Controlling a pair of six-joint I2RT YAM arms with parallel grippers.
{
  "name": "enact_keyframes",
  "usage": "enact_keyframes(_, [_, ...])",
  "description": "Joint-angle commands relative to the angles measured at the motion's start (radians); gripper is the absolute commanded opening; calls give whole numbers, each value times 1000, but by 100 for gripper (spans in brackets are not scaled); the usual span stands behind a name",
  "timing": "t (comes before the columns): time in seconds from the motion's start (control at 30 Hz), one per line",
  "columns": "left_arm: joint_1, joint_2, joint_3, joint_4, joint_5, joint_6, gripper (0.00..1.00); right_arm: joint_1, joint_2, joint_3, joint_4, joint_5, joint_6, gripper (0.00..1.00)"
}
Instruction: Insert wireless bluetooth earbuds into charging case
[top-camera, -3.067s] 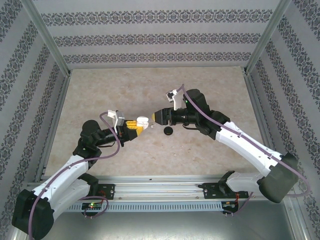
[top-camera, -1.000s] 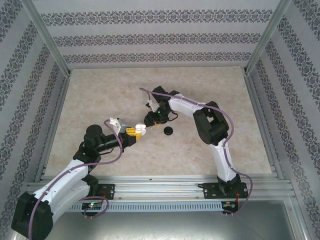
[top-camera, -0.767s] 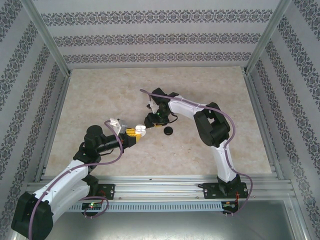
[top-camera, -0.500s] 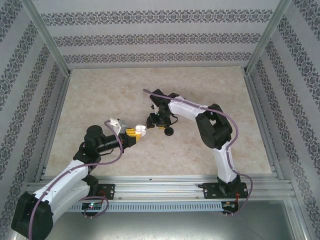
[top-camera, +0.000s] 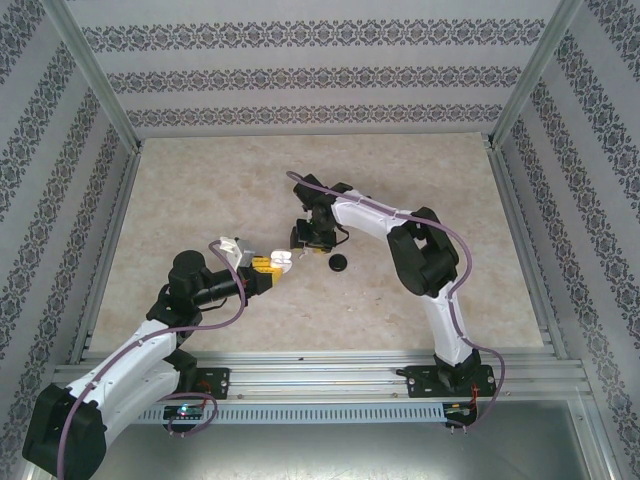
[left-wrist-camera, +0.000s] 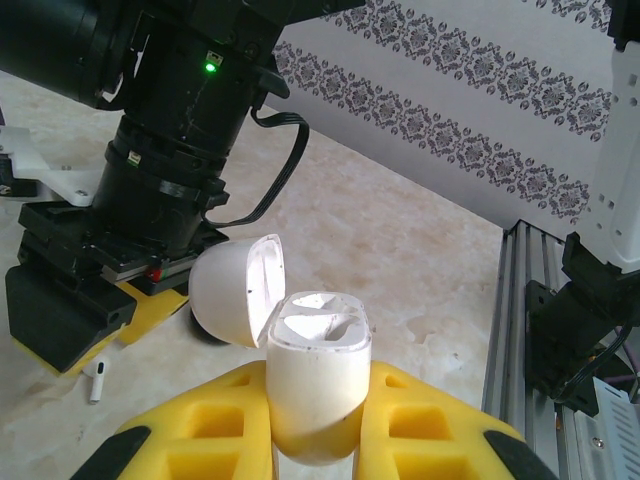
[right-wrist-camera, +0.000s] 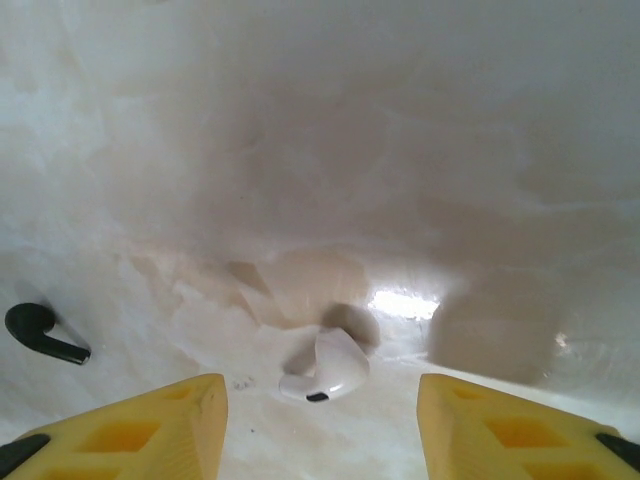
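My left gripper (left-wrist-camera: 318, 425) is shut on a white charging case (left-wrist-camera: 318, 385), held upright with its lid (left-wrist-camera: 235, 300) hinged open and both sockets empty. The case shows in the top view too (top-camera: 283, 259), in the left gripper (top-camera: 268, 263). My right gripper (top-camera: 303, 240) points straight down at the table just beyond the case. In its wrist view it stands open (right-wrist-camera: 320, 425), and a white earbud (right-wrist-camera: 325, 365) lies on the table between its yellow fingers (right-wrist-camera: 170, 425). A black earbud (right-wrist-camera: 40, 333) lies further left. In the left wrist view a white earbud (left-wrist-camera: 95, 380) lies beside the right gripper's finger.
A black round case (top-camera: 339, 262) lies on the marble tabletop (top-camera: 420, 190) just right of the right gripper. The right arm's elbow (top-camera: 425, 255) is folded high over the table's middle. Metal rails (top-camera: 520, 220) and patterned walls close in the workspace.
The right arm has swung in from the right and folded, its gripper turning from level to straight down beside the case. Over the last second it shifted only slightly. The left gripper keeps the case.
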Motion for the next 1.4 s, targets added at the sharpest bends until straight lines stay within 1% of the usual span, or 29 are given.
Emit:
enact_keyframes(0.0, [-10,2,-11,26,7,-6,0,11,37,29,-12,11,36,50])
enact_keyframes(0.2, [-12,-4,-15,32,10,-14,0,19,59,29,-7,-1,53,39])
enact_keyframes(0.33, [-11,-3,-14,33,12,-16,0,22,66,34,-8,2,54,36])
enact_keyframes(0.6, [-10,-4,-12,27,14,-17,0,25,62,67,-23,-4,24,24])
enact_keyframes(0.73, [-10,-13,-9,17,15,-17,0,27,41,73,-34,1,-9,22])
enact_keyframes(0.87, [-11,-20,-7,15,19,-22,0,30,19,85,-62,11,-83,20])
enact_keyframes(1.03, [-11,-17,-8,19,33,-41,0,36,5,101,-155,45,-236,20])
enact_keyframes(1.13, [-11,-23,-9,16,38,-48,0,38,15,109,-242,55,-321,20])
enact_keyframes(1.27, [-10,-33,-11,7,28,-46,0,48,32,106,-317,65,-393,20])
enact_keyframes(1.37, [-11,-32,-12,5,26,-46,0,61,50,111,-343,79,-412,21])
